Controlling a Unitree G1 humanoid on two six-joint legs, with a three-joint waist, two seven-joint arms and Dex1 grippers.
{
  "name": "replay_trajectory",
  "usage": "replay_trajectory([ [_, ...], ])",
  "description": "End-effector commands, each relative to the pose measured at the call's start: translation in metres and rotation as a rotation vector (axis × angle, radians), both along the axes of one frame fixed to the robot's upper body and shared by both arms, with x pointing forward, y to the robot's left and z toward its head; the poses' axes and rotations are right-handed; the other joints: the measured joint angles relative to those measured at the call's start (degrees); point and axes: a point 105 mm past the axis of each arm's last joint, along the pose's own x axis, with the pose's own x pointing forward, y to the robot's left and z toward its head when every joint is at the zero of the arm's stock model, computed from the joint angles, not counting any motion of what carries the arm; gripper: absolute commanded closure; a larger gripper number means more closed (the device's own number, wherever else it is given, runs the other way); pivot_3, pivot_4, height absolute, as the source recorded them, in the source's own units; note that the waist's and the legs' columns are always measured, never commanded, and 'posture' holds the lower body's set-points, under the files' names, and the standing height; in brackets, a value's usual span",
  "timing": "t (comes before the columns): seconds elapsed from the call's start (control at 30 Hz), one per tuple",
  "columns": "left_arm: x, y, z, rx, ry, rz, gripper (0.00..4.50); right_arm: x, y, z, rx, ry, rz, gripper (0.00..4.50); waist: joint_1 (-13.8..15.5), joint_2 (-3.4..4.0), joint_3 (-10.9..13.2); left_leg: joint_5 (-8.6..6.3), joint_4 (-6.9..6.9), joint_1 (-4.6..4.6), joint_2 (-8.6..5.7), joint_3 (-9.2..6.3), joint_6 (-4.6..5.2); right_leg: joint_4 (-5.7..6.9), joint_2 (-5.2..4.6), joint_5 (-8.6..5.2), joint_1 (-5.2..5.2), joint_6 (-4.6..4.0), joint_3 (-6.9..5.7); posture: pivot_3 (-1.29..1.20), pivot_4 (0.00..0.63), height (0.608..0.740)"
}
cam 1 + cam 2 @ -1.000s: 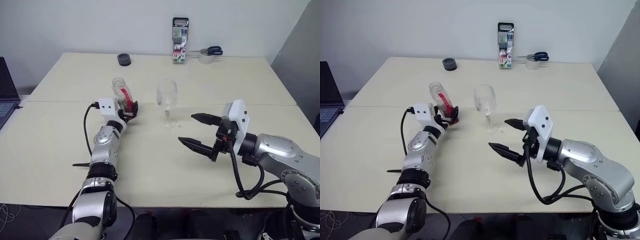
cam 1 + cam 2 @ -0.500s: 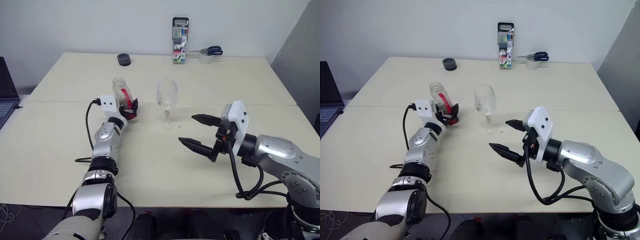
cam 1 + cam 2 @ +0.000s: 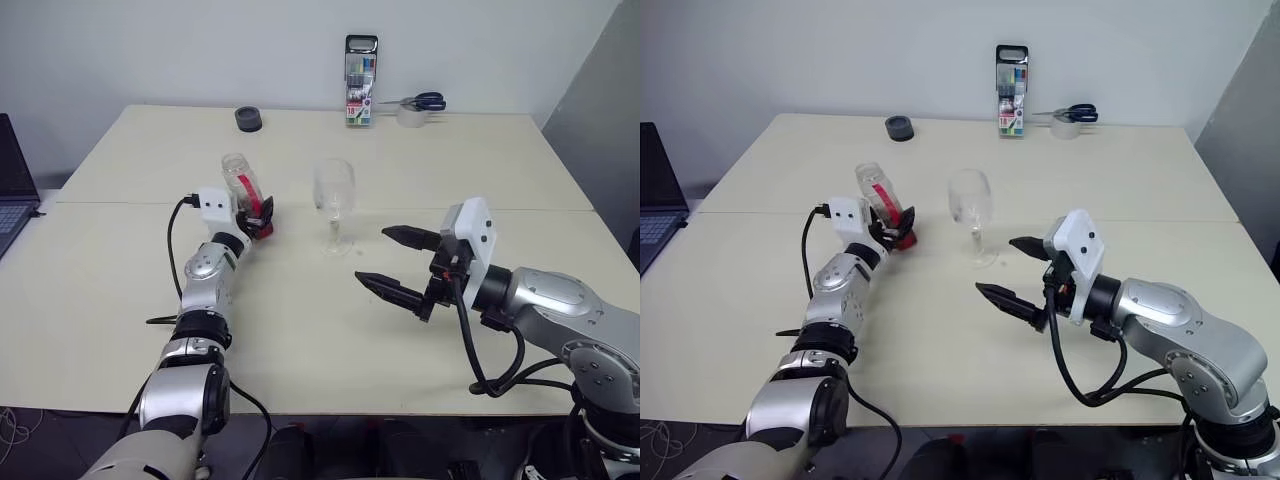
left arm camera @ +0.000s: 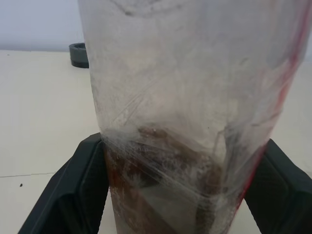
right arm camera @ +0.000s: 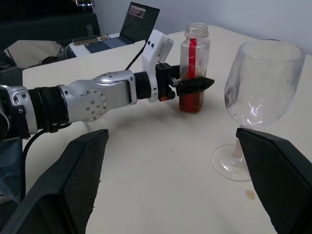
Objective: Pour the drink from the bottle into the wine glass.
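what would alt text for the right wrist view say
The left tool is closed around the lower part of an uncapped bottle holding reddish-brown drink, standing on a beige table. An empty wine glass stands beside it; a laptop sits behind.

The work surface was a pale beige table (image 3: 420, 330) with a seam running across its width. The wine glass (image 3: 334, 205) stood upright near the centre on its round foot. The bottle (image 3: 245, 195) was just to its left; contact with the tabletop could not be confirmed. Along the far edge lay a dark round object (image 3: 248, 119), an upright marker pack (image 3: 360, 82), scissors (image 3: 418, 101) and a tape roll (image 3: 411, 117). A laptop (image 3: 12, 185) sat beyond the left edge.
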Motion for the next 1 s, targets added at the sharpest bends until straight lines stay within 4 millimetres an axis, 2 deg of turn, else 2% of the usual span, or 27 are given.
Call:
replay_trajectory([
  [0.03,-0.006,-0.016,0.023,0.077,-0.065,-0.158,1.12,-0.005,0.003,0.011,0.008,-0.053,0.017,0.0,0.0,0.0,0.0,0.0,0.0,-0.02,-0.01,0.0,-0.01,-0.01,0.0,0.0,-0.01,0.0,0.0,0.0,0.15,0.74],
  [0.23,-0.018,-0.017,0.026,0.105,-0.028,-0.338,1.12,-0.005,0.004,0.01,0.011,-0.054,0.013,0.0,-0.25,0.0,0.0,0.02,0.0,-0.02,0.01,0.0,-0.03,0.02,0.01,0.0,-0.06,0.0,0.01,0.0,0.15,0.74],
  [0.4,-0.018,-0.005,0.02,0.155,-0.002,-0.328,1.12,-0.004,0.006,0.01,0.014,-0.056,0.013,0.0,-0.19,0.0,0.0,0.0,0.01,-0.03,0.0,0.0,0.01,0.02,0.01,0.0,-0.06,0.0,0.01,0.0,0.15,0.74],
  [0.7,-0.022,-0.007,0.005,0.157,0.016,-0.323,1.12,-0.004,0.006,0.011,0.011,-0.057,0.014,0.0,-0.13,-0.01,0.0,-0.01,0.02,-0.05,0.0,-0.03,0.03,0.02,0.0,0.0,-0.06,0.0,-0.01,0.0,0.15,0.74],
  [0.8,-0.023,-0.007,0.002,0.147,0.022,-0.318,0.11,-0.004,0.007,0.011,0.008,-0.058,0.015,0.0,-0.13,-0.01,0.0,-0.01,0.02,-0.04,0.0,-0.03,0.03,0.02,0.0,0.0,-0.06,0.0,0.0,0.0,0.15,0.74],
  [1.0,-0.025,-0.007,0.0,0.141,0.024,-0.31,0.02,-0.004,0.007,0.011,0.005,-0.056,0.019,0.0,-0.14,-0.01,0.0,-0.01,0.03,-0.04,0.0,-0.04,0.03,0.03,0.0,0.0,-0.06,0.0,-0.01,0.0,0.15,0.74],
])
